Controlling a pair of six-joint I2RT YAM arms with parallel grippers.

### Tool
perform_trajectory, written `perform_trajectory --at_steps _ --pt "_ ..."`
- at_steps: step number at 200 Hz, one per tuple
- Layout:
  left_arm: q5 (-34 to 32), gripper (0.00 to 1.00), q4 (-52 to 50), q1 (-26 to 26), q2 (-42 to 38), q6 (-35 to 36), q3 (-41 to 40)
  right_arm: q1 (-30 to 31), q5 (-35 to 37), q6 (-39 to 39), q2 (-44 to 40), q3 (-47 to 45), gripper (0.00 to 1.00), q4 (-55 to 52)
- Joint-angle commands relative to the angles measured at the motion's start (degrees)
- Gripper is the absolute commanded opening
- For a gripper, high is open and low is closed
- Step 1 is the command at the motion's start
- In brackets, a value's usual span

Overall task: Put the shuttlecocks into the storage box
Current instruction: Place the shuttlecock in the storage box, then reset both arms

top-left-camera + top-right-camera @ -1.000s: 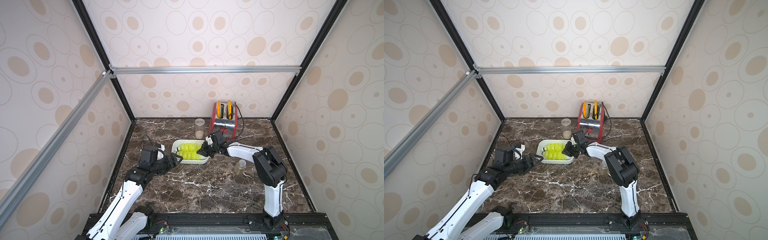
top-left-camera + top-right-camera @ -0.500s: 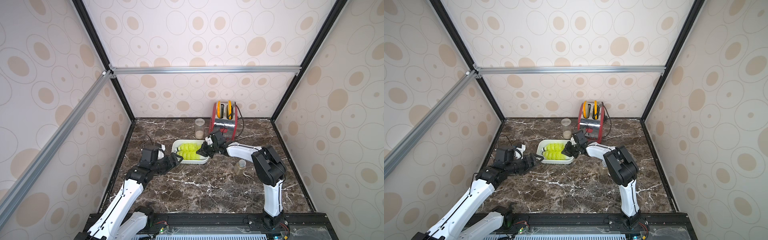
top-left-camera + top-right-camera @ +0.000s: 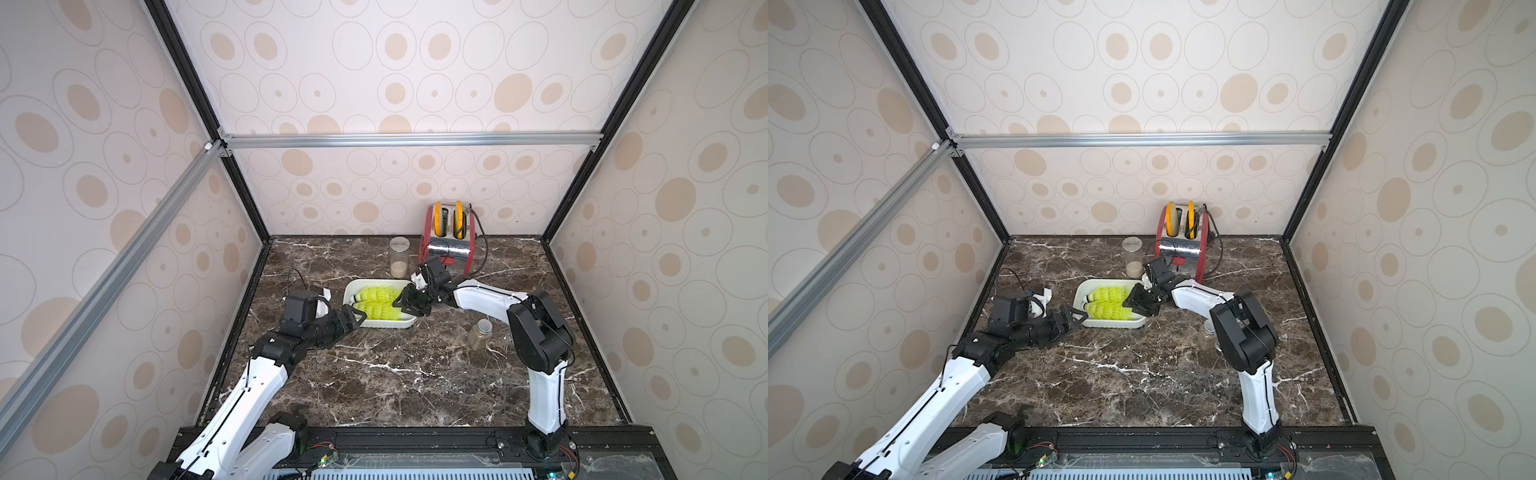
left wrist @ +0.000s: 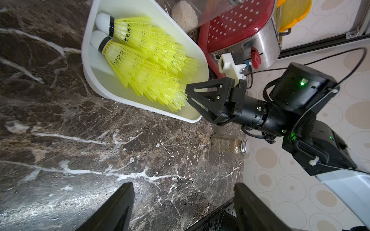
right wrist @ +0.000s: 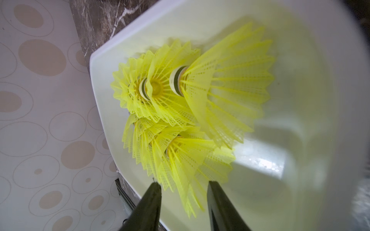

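The storage box [image 3: 386, 323] [image 3: 1113, 324], a shallow white tub, stands on the marble at mid-table. Several neon yellow shuttlecocks [image 3: 374, 296] [image 3: 1106, 309] lie nested in two rows inside it, white tips to the left. My right gripper [image 3: 405, 305] [image 5: 183, 185] hovers over the box's right end and is open. The skirt edge of the nearest shuttlecocks [image 5: 180, 100] lies loose between its fingers. My left gripper [image 3: 359, 318] [image 4: 183, 186] is open and empty, high over the marble by the box's front left corner. In the left wrist view the box rim [image 4: 86, 60] and the right gripper [image 4: 187, 94] show.
A red toaster [image 3: 449, 245] stands against the back wall, with its cable trailing right. A tall clear jar [image 3: 399, 257] stands just behind the box. A small metal-lidded jar [image 3: 480, 332] stands right of the box, beside my right arm's elbow.
My right gripper's jaws have parted from shut to open over the box's right end. The left arm has not moved.
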Motion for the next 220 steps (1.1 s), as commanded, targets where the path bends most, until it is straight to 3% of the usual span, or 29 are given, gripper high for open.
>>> perform_trajectory --at_steps 1,94,179,220 --pt "0.28 0.81 1.24 -0.32 -0.11 0.35 2.35 -0.24 1.40 -1.39 -2.55 0.90 0.44 -2.04" --pt "-0.23 0.81 1.19 -0.34 -0.70 0.16 2.66 -0.20 5.01 -5.41 -7.99 1.27 0.41 -5.64" --pt "-1.02 0.81 0.53 -0.36 -1.49 0.49 3.42 -0.24 13.52 -23.05 -15.96 2.84 0.38 -17.24" --pt "-1.19 0.81 0.03 -0.36 -1.49 1.23 4.12 -0.15 15.87 -31.78 -20.00 2.12 0.43 -21.56"
